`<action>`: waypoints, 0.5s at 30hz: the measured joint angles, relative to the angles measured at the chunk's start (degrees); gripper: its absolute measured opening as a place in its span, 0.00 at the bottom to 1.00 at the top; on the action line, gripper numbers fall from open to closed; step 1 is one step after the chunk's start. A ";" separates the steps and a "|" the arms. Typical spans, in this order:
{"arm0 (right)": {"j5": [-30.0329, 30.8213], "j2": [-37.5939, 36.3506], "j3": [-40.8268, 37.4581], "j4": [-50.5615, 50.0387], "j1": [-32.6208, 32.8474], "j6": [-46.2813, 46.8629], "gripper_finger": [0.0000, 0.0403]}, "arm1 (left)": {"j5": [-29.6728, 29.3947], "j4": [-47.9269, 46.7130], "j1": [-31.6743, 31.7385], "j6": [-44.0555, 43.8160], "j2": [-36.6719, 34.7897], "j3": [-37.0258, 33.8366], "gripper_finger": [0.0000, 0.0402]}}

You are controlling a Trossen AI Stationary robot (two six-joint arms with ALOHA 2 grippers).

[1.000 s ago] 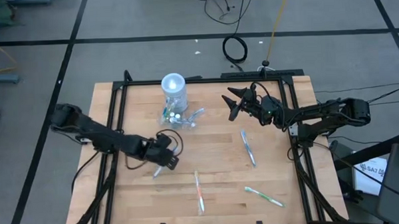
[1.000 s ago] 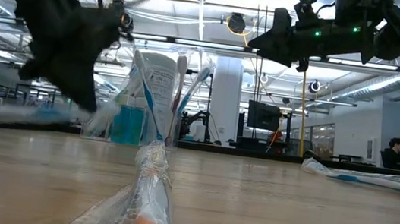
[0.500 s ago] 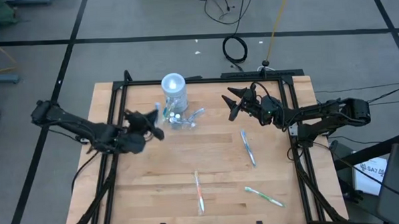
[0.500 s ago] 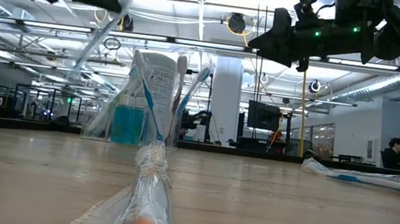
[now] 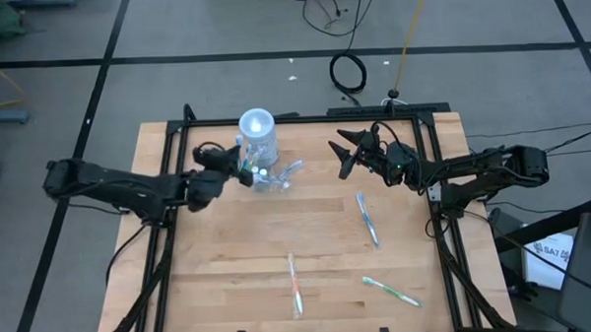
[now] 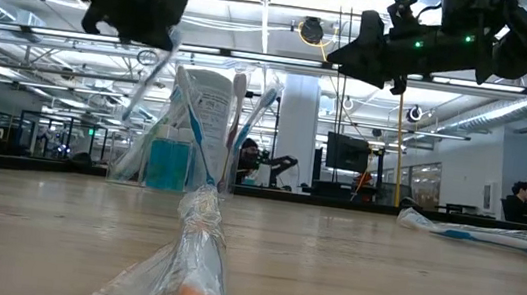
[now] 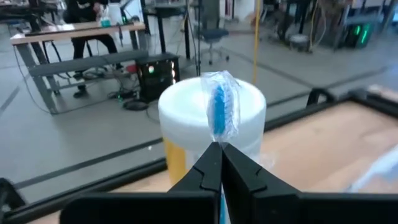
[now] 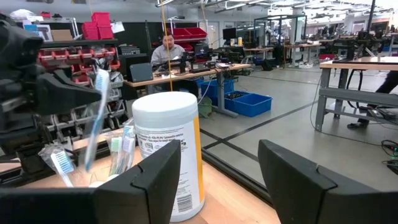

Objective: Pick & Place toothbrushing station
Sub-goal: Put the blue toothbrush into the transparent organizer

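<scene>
Left gripper (image 5: 238,169) is seen raised above the table (image 5: 308,235), its fingers clamped on a wrapped toothbrush (image 7: 219,109) with a blue head, just beside the station (image 5: 257,138) on its left. Bare wood lies in front of the station, toward the near edge, with an orange-handled toothbrush (image 5: 295,282) well in front of it and a green one (image 5: 391,291) farther right. A black frame (image 5: 173,151) is seen running along the table's sides and back.

The station stands near the back edge, its pale round top level with the left gripper; brushes and a teal tube are gathered at its base. In the low view the held toothbrush hangs tilted just left of the cylinder.

Right gripper (image 5: 346,152) hovers well to the right of the station with its fingers spread apart and nothing between them. A blue toothbrush (image 5: 366,219) lies right of the station and nearer the front.

Grey floor with dark lines surrounds the table; desks and a seated person (image 8: 165,50) are seen beyond.
</scene>
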 joint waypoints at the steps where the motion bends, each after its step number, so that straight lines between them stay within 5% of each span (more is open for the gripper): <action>1: -0.01 0.00 0.00 -0.01 0.00 0.00 0.52 | 0.25 4.23 0.63 1.75 0.15 -1.44 0.01; 8: -0.01 0.00 0.00 0.00 -0.02 -0.01 0.52 | 7.90 35.78 4.77 14.21 0.11 -13.60 0.01; 15: -0.01 0.00 0.00 0.01 -0.02 -0.02 0.52 | 12.39 40.75 7.16 13.94 0.11 -23.62 0.01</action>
